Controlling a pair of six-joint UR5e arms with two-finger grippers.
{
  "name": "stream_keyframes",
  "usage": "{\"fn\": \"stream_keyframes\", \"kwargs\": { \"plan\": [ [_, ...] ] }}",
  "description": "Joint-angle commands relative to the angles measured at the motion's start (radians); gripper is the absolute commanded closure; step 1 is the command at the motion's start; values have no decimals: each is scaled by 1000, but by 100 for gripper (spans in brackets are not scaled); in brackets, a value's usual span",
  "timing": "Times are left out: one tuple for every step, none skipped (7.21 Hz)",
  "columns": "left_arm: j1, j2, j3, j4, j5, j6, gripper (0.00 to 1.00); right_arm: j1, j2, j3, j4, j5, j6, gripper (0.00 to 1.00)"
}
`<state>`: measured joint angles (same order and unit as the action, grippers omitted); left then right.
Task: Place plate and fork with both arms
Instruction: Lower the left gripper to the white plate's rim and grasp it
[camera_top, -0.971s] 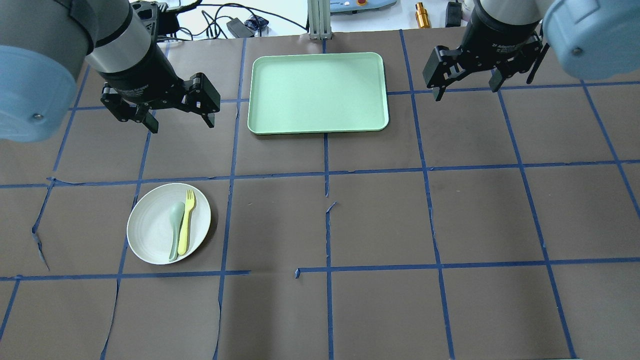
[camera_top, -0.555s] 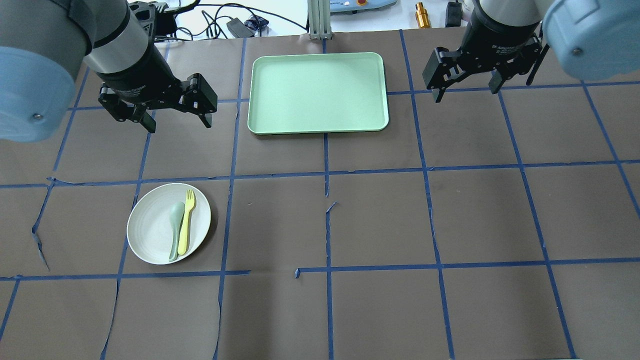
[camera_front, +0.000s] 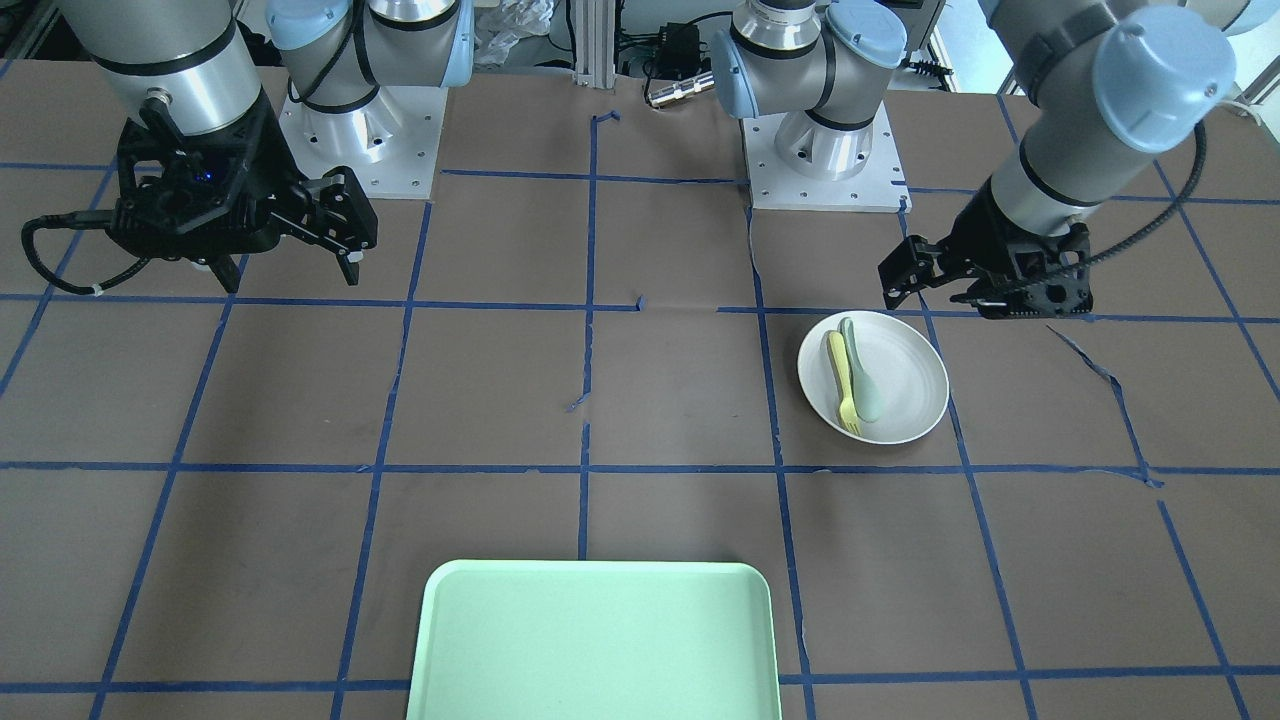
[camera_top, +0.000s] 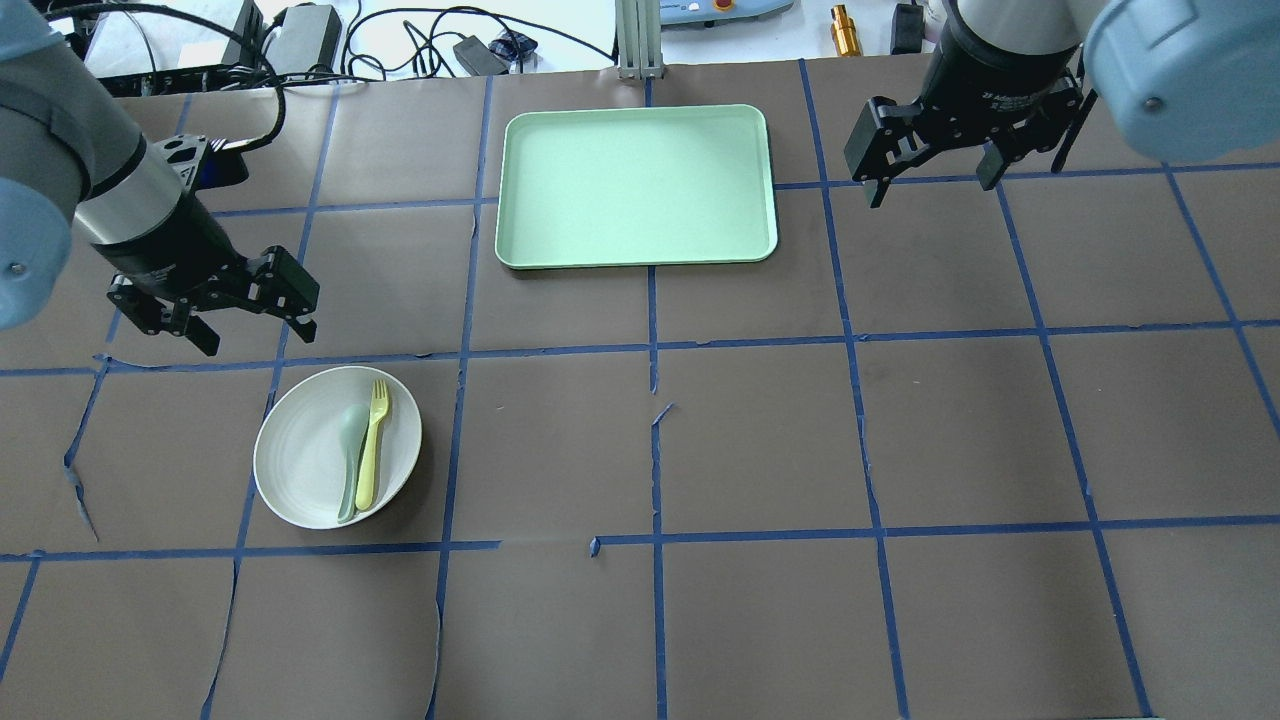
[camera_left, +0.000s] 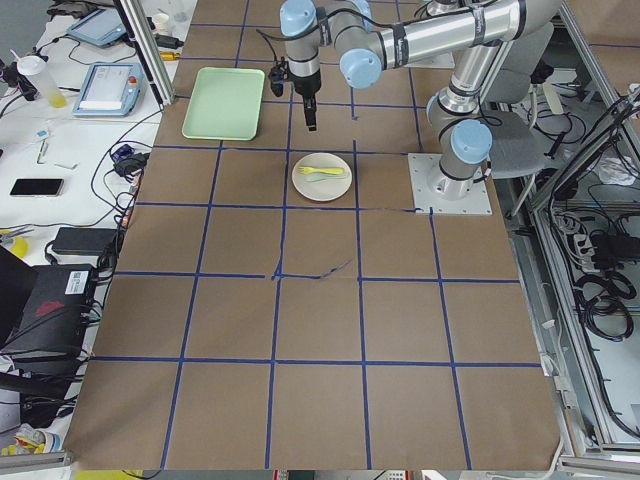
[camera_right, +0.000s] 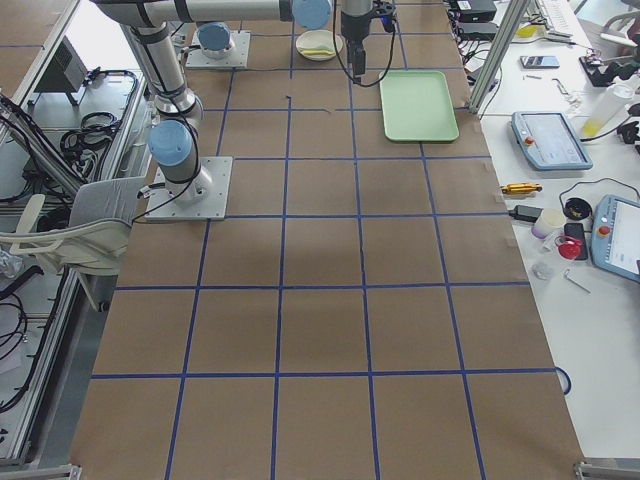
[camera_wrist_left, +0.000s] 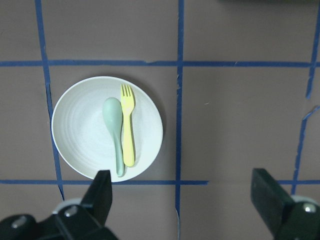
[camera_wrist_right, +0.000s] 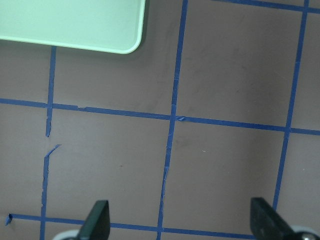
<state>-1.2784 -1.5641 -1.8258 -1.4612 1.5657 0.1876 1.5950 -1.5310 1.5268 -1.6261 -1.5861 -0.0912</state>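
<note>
The off-white plate sits on the table's left half and is also visible in the front view and left wrist view. The yellow fork lies on it beside a grey-green spoon. My left gripper is open and empty, hovering just beyond the plate's far-left rim. My right gripper is open and empty above the far right of the table.
A mint-green rectangular tray lies at the far centre, between the two grippers. The brown table cover carries a blue tape grid. Cables and small items lie beyond the far edge.
My left arm has moved left and nearer to the plate, and now hovers just beyond its rim, still open. The right gripper has barely moved. Plate, fork and spoon have not moved.
</note>
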Motion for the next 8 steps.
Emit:
{"fn": "stream_keyframes", "kwargs": {
  "plan": [
    [126, -36, -129, 172, 4, 122, 0, 0, 0, 1, 0, 2, 1, 0],
    [154, -54, -224, 293, 19, 125, 0, 0, 0, 1, 0, 0, 1, 0],
    [171, -79, -295, 411, 17, 125, 0, 0, 0, 1, 0, 0, 1, 0],
    [178, -103, -329, 432, 19, 136, 3, 0, 0, 1, 0, 0, 1, 0],
    [189, -129, -348, 432, 20, 148, 16, 0, 0, 1, 0, 0, -1, 0],
    [195, -148, -351, 435, 27, 157, 24, 0, 0, 1, 0, 0, 1, 0],
    [209, -172, -354, 461, 51, 158, 34, 0, 0, 1, 0, 0, 1, 0],
    [214, -192, -352, 478, 54, 158, 34, 0, 0, 1, 0, 2, 1, 0]
  ]
}}
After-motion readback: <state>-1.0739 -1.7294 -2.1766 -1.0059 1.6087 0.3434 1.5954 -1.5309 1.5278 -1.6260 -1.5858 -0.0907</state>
